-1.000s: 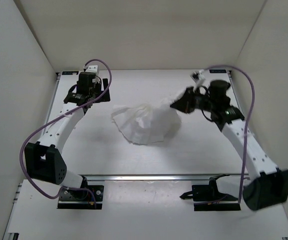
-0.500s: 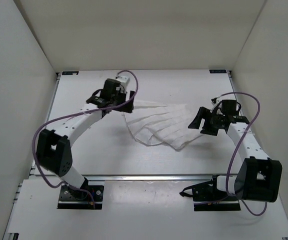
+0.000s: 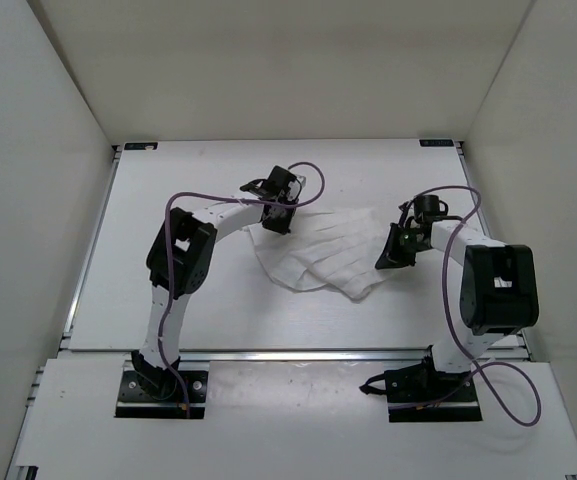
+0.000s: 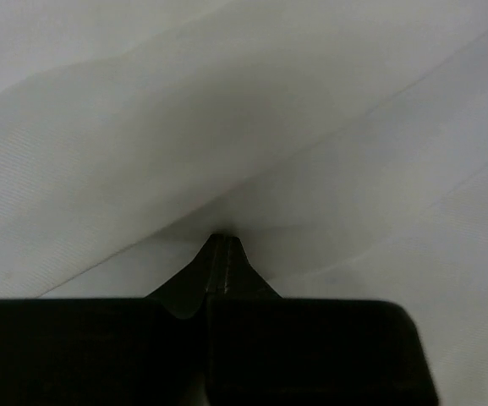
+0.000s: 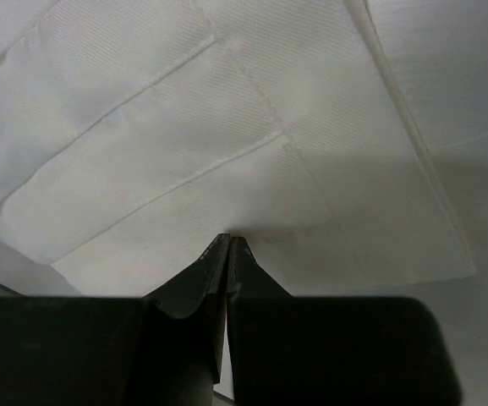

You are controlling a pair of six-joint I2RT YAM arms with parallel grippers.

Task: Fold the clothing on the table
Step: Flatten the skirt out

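The white clothing (image 3: 326, 255) lies spread on the table (image 3: 268, 318), slanting from upper left to lower right, with ribbed crease lines. My left gripper (image 3: 277, 220) is at its upper left corner. In the left wrist view the left gripper (image 4: 220, 238) is shut, and the cloth (image 4: 311, 127) puckers into its tips. My right gripper (image 3: 384, 256) is at the garment's right edge. In the right wrist view the right gripper (image 5: 229, 239) is shut, its tips nipping the cloth (image 5: 184, 127) near a hem corner.
White walls close in the table on three sides. An aluminium rail (image 3: 298, 352) runs along the near edge, with both arm bases (image 3: 163, 392) on the near side of it. Purple cables (image 3: 313, 185) loop over each arm.
A second ago the right gripper held the garment up in a bunch; it now lies spread flat. Both arms have swung inward to the cloth's edges, and both grippers have gone from open to shut.
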